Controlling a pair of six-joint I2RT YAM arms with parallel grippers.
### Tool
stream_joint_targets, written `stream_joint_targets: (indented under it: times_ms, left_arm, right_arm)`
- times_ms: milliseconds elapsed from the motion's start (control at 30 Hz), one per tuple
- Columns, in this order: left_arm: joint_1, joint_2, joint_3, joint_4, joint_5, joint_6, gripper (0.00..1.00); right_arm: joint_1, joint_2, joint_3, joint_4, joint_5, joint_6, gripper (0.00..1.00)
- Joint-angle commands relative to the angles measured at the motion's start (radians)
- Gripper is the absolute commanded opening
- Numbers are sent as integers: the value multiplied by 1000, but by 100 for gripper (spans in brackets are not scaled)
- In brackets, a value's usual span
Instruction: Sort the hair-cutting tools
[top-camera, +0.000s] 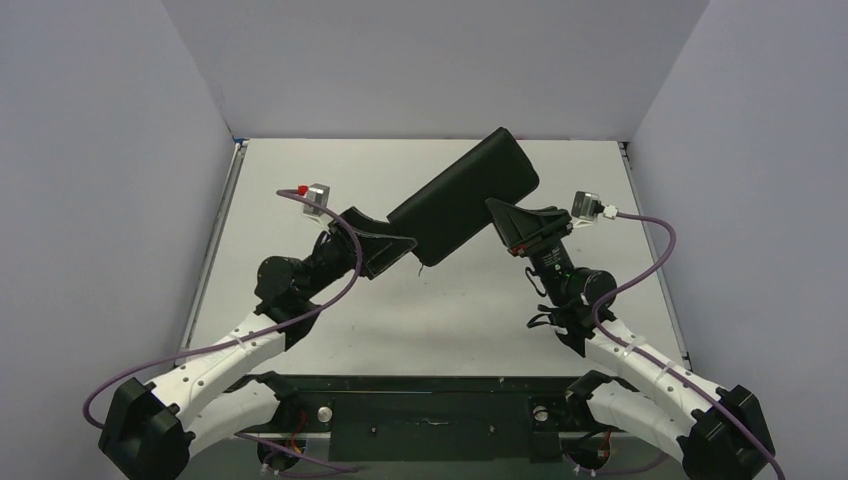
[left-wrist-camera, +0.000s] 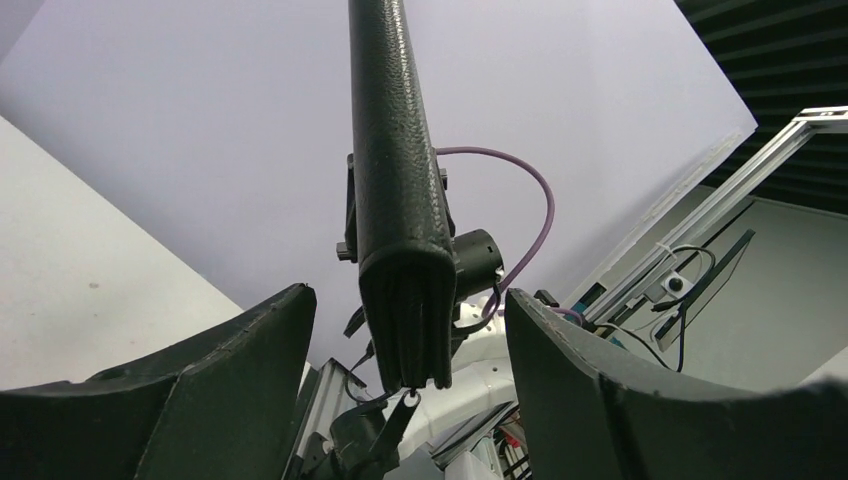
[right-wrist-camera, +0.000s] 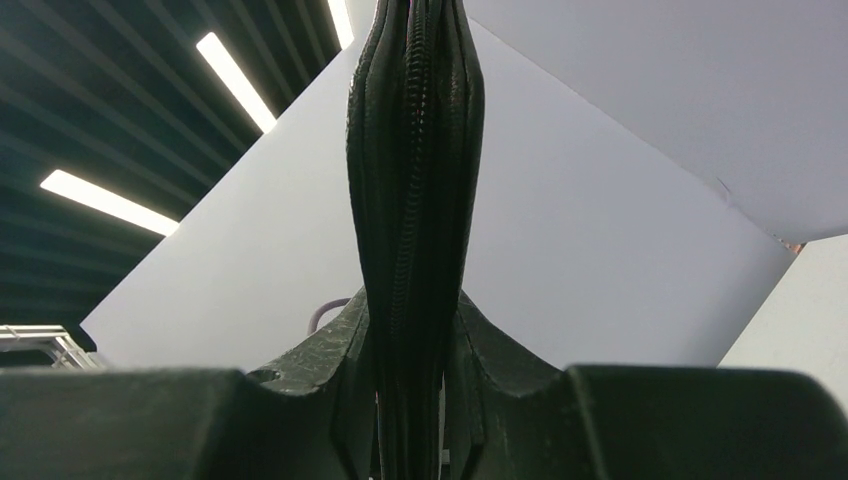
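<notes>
Two black fingers of the right gripper (right-wrist-camera: 412, 345) are clamped on the zipped edge of a flat black rectangular zip case (top-camera: 465, 195) with a grained skin. They hold it in the air above the white counter (top-camera: 400, 330), slanting from near left to far right. The left gripper (left-wrist-camera: 407, 305) has its fingers apart on either side of the case's near-left corner, with a gap on each side, touching nothing. A small metal zip pull (left-wrist-camera: 410, 400) hangs from that corner. The zip runs closed along the edge, so the inside of the case is hidden. The thin silver scissors and the slim black comb cannot be made out in any view, and where they lie cannot be told.
</notes>
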Motion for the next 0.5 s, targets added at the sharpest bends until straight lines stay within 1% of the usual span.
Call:
stream_joint_targets:
  times_ms: [0, 67, 133, 167, 200, 233, 300, 333, 367, 400, 467]
  left_arm:
    - [-14, 28, 55, 99, 27, -4, 66]
    - [-20, 32, 60, 95, 28, 0, 62]
    - [-24, 35, 66, 87, 29, 6, 56]
    - [-25, 35, 68, 82, 30, 11, 49]
    - [-26, 35, 71, 75, 30, 13, 45]
    - [-27, 34, 73, 71, 32, 19, 38]
    - [-27, 30, 76, 56, 33, 23, 33]
    - [-27, 29, 76, 48, 33, 24, 32]
    - [-27, 24, 75, 45, 33, 26, 35]
    - [-27, 23, 76, 37, 32, 26, 41]
    - [-27, 15, 76, 26, 28, 29, 48]
  right_arm:
    - [13, -6, 40, 152, 6, 27, 0]
    - [16, -5, 42, 146, 9, 22, 0]
    - [23, 0, 45, 141, 11, 17, 0]
    - [26, 2, 47, 140, 11, 15, 0]
    - [27, 4, 46, 139, 12, 13, 0]
    - [30, 4, 46, 138, 12, 10, 0]
    - [34, 5, 46, 133, 15, 5, 0]
    - [35, 6, 47, 130, 17, 3, 0]
    - [36, 5, 47, 128, 17, 1, 0]
    - [37, 4, 47, 123, 18, -1, 0]
    - [38, 3, 49, 117, 19, -7, 0]
